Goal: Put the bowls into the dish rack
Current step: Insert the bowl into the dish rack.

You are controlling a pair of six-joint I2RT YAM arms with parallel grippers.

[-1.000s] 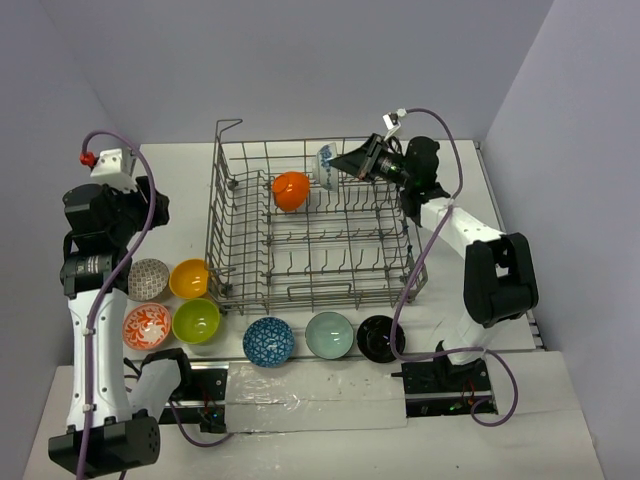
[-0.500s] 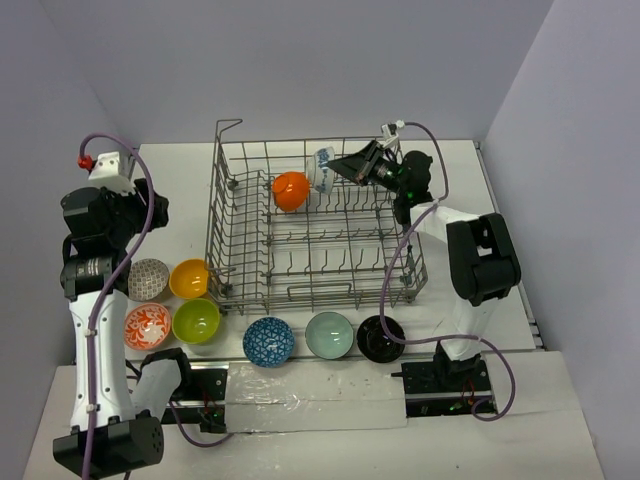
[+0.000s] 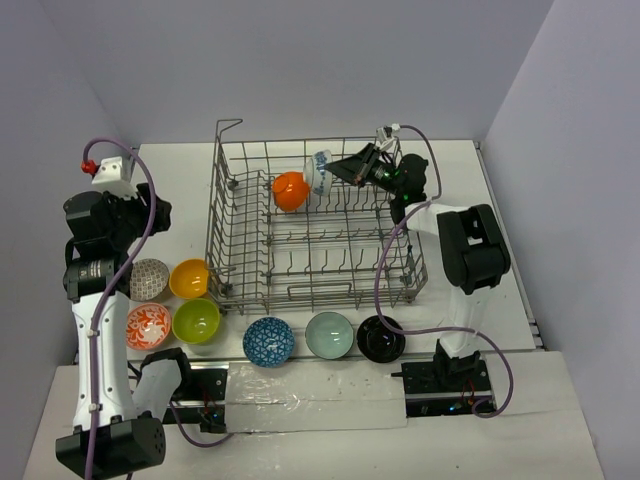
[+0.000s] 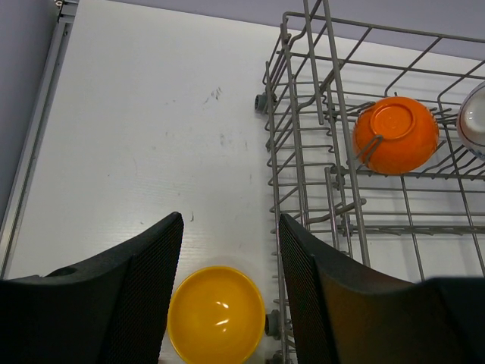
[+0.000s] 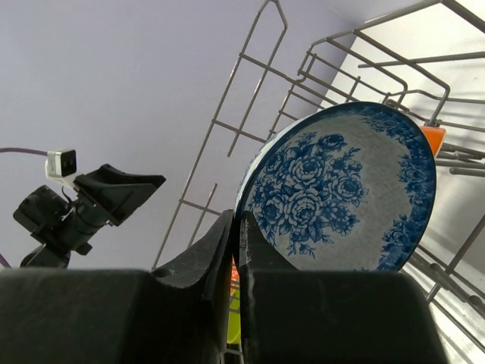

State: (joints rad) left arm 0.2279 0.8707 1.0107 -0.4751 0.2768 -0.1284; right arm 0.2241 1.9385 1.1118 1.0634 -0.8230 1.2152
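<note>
The grey wire dish rack (image 3: pixel 213 232) stands mid-table with an orange bowl (image 3: pixel 290 190) on edge in its back row. My right gripper (image 3: pixel 340 171) is shut on the rim of a white bowl with blue flowers (image 3: pixel 320 169), held tilted over the rack's back row, just right of the orange bowl. In the right wrist view the fingers (image 5: pixel 236 220) pinch that bowl's rim (image 5: pixel 341 189). My left gripper (image 4: pixel 229 227) hangs open and empty above a yellow bowl (image 4: pixel 216 312) beside the rack's left wall (image 4: pixel 292 167). The orange bowl (image 4: pixel 395 133) shows there too.
Several bowls sit on the table: white-patterned (image 3: pixel 148 279), yellow (image 3: pixel 189 278), red-and-white (image 3: pixel 147 325) and lime green (image 3: pixel 196 321) left of the rack; blue-patterned (image 3: pixel 268 341), pale teal (image 3: pixel 329 334) and black (image 3: pixel 380 338) in front of it. A raised wire loop (image 3: pixel 228 126) stands at the rack's back left corner.
My right gripper has carried the blue-flowered bowl a little to the left, closer to the orange bowl, and the right arm has folded in. The left arm has barely moved.
</note>
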